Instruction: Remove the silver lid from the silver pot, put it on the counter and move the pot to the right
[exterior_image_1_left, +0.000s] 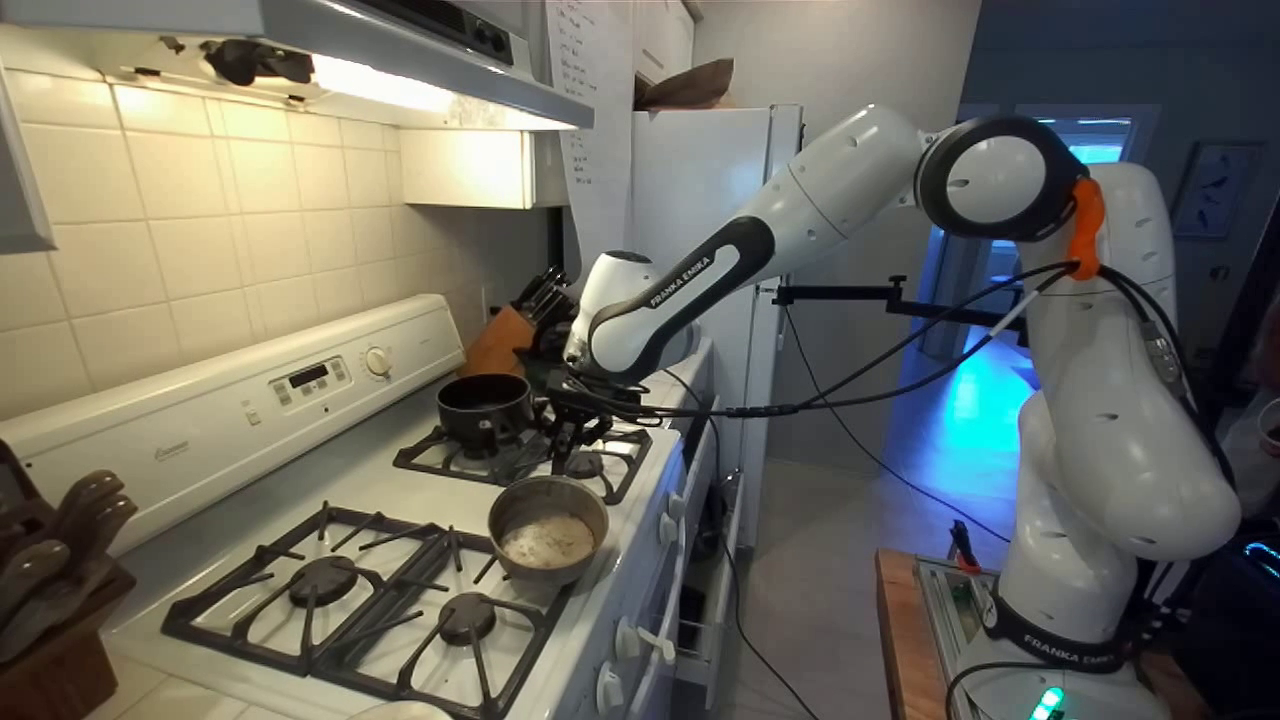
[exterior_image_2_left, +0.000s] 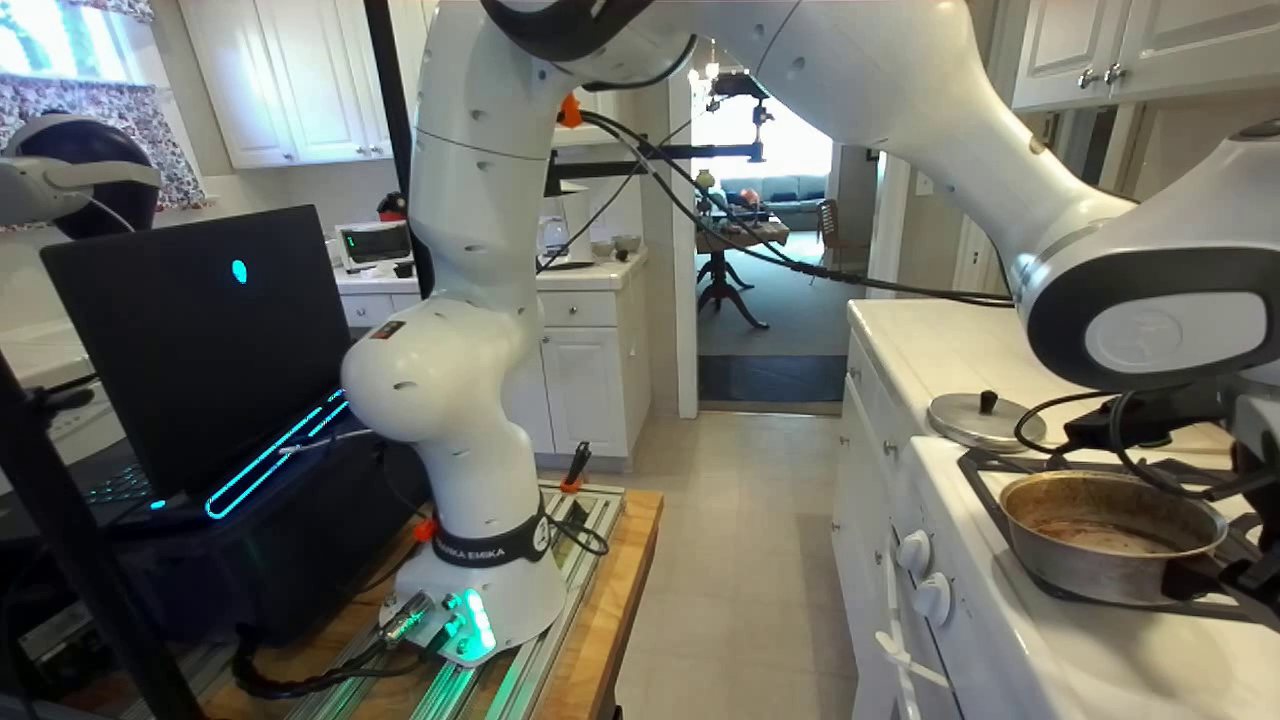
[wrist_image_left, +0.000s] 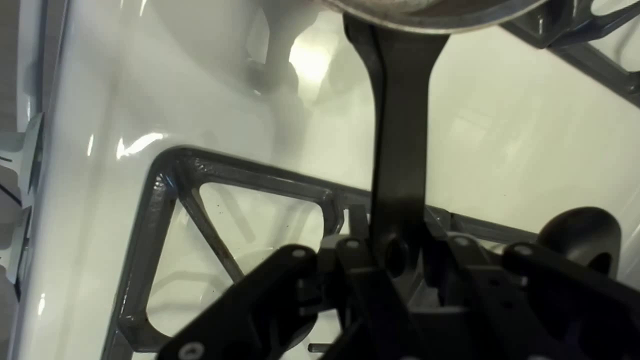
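Observation:
The silver pot (exterior_image_1_left: 548, 530) is upright and uncovered, with its dull inside showing. It sits at or just above the inner edge of the near grate in an exterior view, and also shows in an exterior view (exterior_image_2_left: 1112, 540). I cannot tell if it touches the grate. My gripper (wrist_image_left: 397, 220) has its fingers against both sides of the pot's black handle (wrist_image_left: 402, 125). The gripper is dim beyond the pot in an exterior view (exterior_image_1_left: 562, 445). The silver lid (exterior_image_2_left: 985, 420) lies knob up on the counter beside the stove.
A black pan (exterior_image_1_left: 485, 410) stands on the rear burner close to my gripper; its handle tip (wrist_image_left: 582, 237) shows in the wrist view. Stove grates (exterior_image_1_left: 370, 600) surround the pot. Knife blocks (exterior_image_1_left: 500, 340) (exterior_image_1_left: 60, 640) and a range hood (exterior_image_1_left: 470, 80) border the stove.

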